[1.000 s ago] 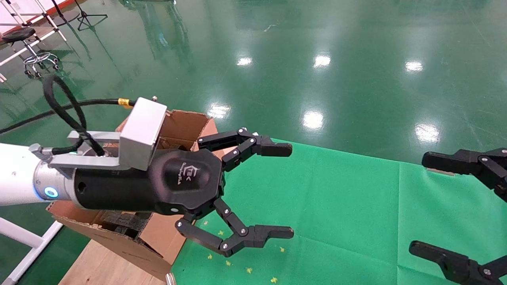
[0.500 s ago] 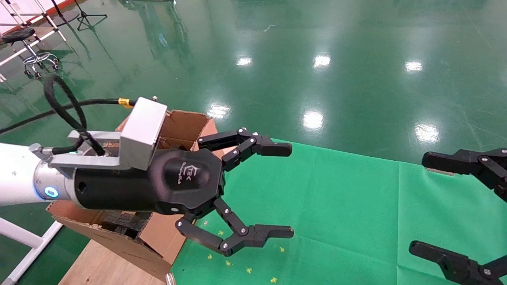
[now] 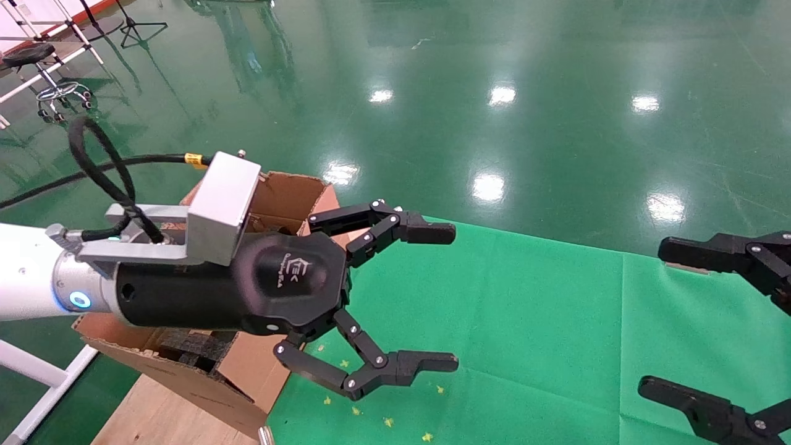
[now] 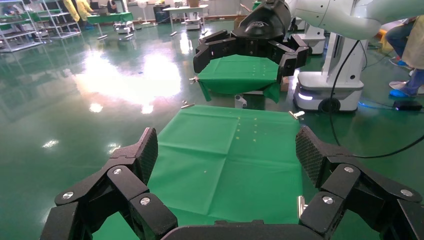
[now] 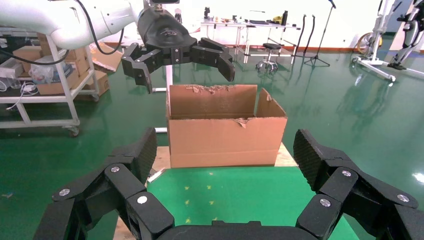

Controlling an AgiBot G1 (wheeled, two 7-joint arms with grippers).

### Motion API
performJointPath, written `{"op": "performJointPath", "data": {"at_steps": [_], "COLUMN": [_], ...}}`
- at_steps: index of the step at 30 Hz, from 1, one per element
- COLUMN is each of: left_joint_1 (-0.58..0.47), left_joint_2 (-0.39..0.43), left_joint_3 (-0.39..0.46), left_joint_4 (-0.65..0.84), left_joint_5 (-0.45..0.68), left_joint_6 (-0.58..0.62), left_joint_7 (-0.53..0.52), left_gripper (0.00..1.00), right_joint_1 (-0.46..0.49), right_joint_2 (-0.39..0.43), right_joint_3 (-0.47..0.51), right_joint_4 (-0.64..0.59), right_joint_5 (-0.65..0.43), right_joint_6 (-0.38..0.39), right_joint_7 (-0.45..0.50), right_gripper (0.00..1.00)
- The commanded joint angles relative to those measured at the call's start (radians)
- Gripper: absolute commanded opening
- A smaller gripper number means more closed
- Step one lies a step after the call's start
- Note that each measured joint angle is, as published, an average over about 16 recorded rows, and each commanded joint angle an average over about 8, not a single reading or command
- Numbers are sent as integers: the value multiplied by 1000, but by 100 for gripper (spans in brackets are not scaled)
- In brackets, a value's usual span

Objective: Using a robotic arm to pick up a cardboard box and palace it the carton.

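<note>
My left arm, white with a silver wrist and blue light ring, reaches over the carton. Its gripper is open and empty above the green cloth, just past the carton's near wall. The carton is large and brown with torn upright flaps and black foam inside; it also shows in the right wrist view. My right gripper is open and empty at the cloth's right side. The small tape-wrapped cardboard box is not in view. The left wrist view shows only bare cloth between the jaws.
The carton stands on a wooden tabletop beside the cloth. Small yellow marks dot the cloth. A stool and stands are far back left. Another robot base and a shelf cart with boxes stand around on the green floor.
</note>
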Motion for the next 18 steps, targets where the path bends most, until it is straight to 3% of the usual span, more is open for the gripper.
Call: {"op": "performJointPath", "data": {"at_steps": [1, 18], "left_joint_1": [0, 0], "left_joint_2": [0, 0], "left_joint_3": [0, 0], "left_joint_4": [0, 0], "left_joint_5": [0, 0], "left_joint_6": [0, 0], "left_joint_7": [0, 0], "left_gripper": [100, 100], "right_joint_1": [0, 0], "right_joint_2": [0, 0], "right_joint_3": [0, 0], "right_joint_4": [0, 0], "right_joint_5": [0, 0], "right_joint_6": [0, 0], "right_joint_7": [0, 0], "right_gripper": [100, 100]}}
